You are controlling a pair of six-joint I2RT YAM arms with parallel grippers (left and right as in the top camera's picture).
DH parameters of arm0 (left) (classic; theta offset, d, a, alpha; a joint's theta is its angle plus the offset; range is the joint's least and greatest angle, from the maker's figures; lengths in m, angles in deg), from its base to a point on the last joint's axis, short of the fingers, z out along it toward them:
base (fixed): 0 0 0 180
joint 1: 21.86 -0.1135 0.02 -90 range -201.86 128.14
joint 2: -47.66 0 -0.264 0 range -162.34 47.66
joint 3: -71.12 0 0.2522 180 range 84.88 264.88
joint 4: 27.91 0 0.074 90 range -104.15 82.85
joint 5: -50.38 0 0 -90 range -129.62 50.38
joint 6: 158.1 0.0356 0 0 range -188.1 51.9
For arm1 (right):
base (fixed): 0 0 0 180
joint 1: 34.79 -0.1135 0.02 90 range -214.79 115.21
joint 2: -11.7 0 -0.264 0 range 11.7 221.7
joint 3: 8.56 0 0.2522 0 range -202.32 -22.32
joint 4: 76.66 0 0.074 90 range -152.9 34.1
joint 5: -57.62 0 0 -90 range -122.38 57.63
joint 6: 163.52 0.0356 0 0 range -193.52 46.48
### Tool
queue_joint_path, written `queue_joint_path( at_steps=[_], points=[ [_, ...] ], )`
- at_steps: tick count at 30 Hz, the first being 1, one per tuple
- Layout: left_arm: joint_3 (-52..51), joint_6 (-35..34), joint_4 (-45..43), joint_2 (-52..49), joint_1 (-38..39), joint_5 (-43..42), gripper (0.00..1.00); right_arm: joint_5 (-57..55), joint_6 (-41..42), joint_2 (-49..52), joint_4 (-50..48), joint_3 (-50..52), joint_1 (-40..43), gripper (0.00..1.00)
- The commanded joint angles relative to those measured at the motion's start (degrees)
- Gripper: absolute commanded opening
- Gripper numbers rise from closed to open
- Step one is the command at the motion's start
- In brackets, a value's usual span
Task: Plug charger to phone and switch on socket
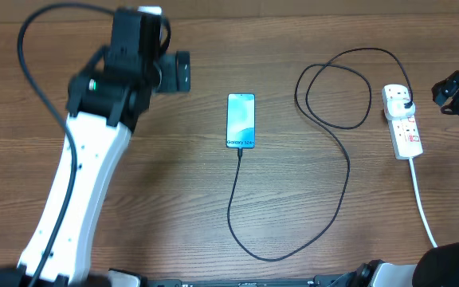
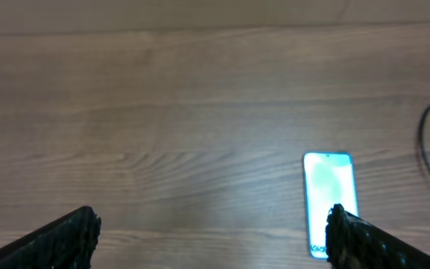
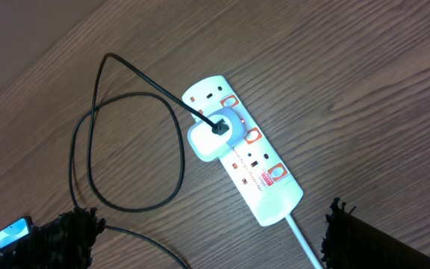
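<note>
The phone (image 1: 241,120) lies mid-table with its light blue screen lit; it also shows in the left wrist view (image 2: 328,196) and at the edge of the right wrist view (image 3: 13,232). The black charger cable (image 1: 337,171) runs from the phone's near end, curves round and loops up to a white adapter (image 3: 213,136) plugged into the white socket strip (image 1: 402,121), also in the right wrist view (image 3: 256,168). My left gripper (image 1: 183,72) is open and empty, left of the phone (image 2: 211,232). My right gripper (image 1: 453,89) is open and empty, above and right of the strip (image 3: 211,232).
The strip's thick white cord (image 1: 422,203) runs toward the table's near right edge. The wooden table (image 1: 158,183) carries nothing else. My left arm (image 1: 78,191) crosses the left side.
</note>
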Motion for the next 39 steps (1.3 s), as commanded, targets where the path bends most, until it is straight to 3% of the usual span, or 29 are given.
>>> queue_joint_path(
  at_steps=[1, 6, 15, 22, 30, 39],
  points=[
    [-11.4, 0.9, -5.1, 9.4, -0.6, 4.3, 1.00, 0.0, 0.4, -0.5, -0.2, -1.0, -0.2, 1.00],
    [-25.9, 0.9, -15.7, 19.1, -1.1, 5.6, 1.00, 0.0, 0.4, -0.5, -0.2, -1.0, -0.2, 1.00],
    [-54.1, 0.8, -47.6, 38.1, -5.3, 2.0, 1.00, 0.0, 0.4, -0.5, -0.2, -1.0, -0.2, 1.00],
    [-68.8, 0.8, -65.3, 50.4, -5.9, 1.9, 1.00, 0.0, 0.4, -0.5, -0.2, -1.0, -0.2, 1.00],
    [-81.4, -4.3, -77.9, 62.4, -10.4, 1.6, 1.00, 0.0, 0.4, -0.5, -0.2, -1.0, -0.2, 1.00],
    [-91.6, -5.2, -80.3, 72.8, -11.2, 1.7, 1.00, 0.0, 0.4, -0.5, -0.2, -1.0, -0.2, 1.00]
  ],
)
